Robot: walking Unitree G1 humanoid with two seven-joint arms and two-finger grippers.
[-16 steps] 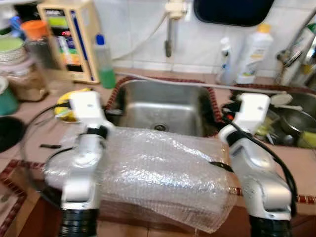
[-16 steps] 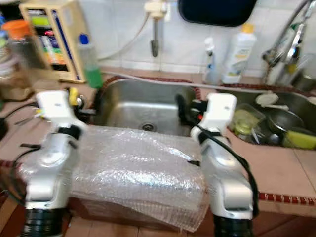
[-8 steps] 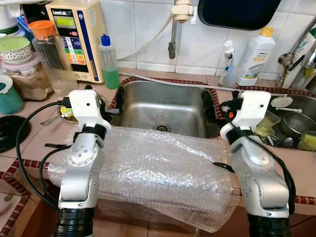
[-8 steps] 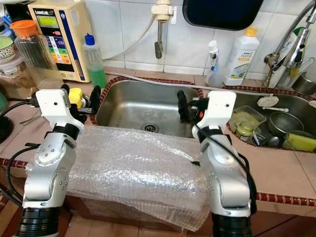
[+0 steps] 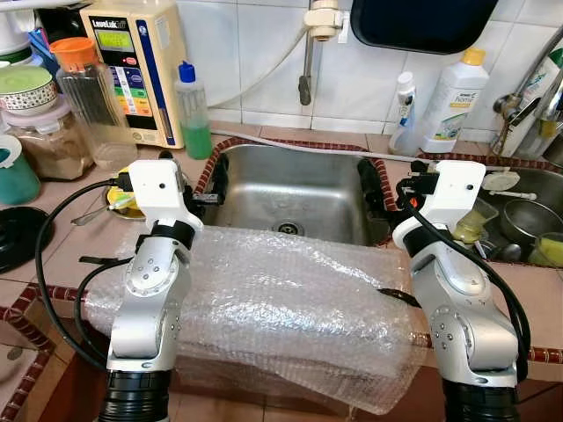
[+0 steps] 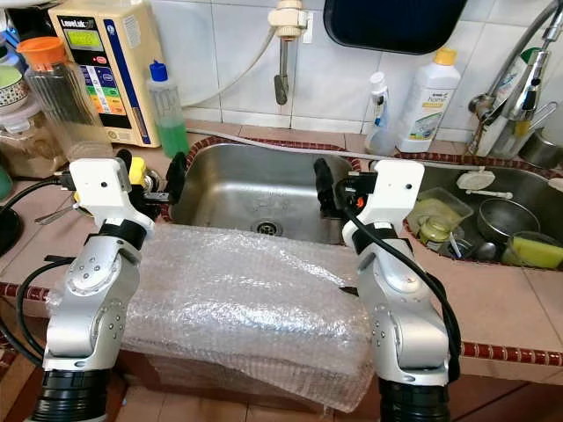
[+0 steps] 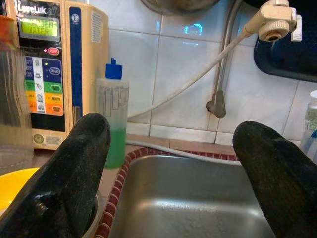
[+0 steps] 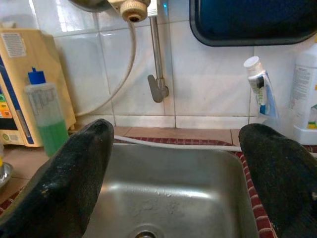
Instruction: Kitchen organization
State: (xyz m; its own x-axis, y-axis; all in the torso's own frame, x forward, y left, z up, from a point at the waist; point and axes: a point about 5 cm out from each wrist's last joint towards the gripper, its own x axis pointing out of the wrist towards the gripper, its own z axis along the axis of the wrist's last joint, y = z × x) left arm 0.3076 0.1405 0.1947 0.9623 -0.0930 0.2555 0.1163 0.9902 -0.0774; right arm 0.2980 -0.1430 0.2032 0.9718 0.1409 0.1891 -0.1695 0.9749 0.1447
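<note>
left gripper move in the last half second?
Yes, slightly. In the left eye view the left gripper has shifted right, toward the sink, now hiding more of the yellow dish; sink and bottle are unmoved.

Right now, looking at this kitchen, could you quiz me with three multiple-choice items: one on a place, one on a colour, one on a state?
1. Where does the bubble wrap lie?
A. over the counter's front edge, before the sink
B. inside the sink
C. on the wall

2. What colour is the liquid in the blue-capped bottle?
A. red
B. green
C. clear

3. How do the left gripper and right gripper stand?
A. both shut
B. one holds a cup
C. both open

Answers: 1 A, the wrap drapes between the arms at the counter edge. 2 B, the bottle's lower half is green. 3 C, each wrist view shows its fingers wide apart with the sink between.
</note>
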